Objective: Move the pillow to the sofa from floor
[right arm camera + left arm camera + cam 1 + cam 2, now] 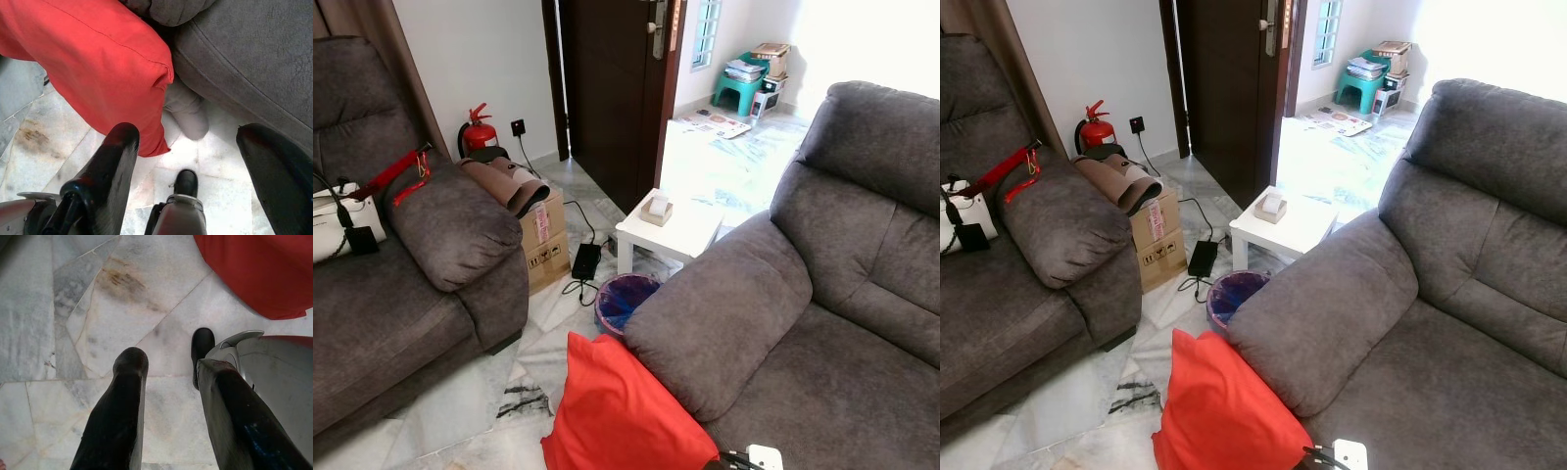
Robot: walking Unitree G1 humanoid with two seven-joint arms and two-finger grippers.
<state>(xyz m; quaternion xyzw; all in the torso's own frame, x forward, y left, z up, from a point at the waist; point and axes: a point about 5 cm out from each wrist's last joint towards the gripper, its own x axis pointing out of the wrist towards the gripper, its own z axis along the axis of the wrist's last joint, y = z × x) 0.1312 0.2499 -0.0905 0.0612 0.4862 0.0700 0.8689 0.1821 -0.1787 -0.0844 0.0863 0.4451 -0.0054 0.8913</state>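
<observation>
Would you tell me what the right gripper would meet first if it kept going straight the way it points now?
Probably the red pillow or the sofa. The open right gripper points forward and down at where the pillow and sofa meet, with the red pillow's corner just beside that line.

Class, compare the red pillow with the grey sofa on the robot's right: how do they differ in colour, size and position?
The red pillow is bright and small; the sofa is dull grey and far larger. The pillow sits on the marble floor, leaning against the sofa's arm, while the sofa stands upright. Both look soft and fabric-covered.
</observation>
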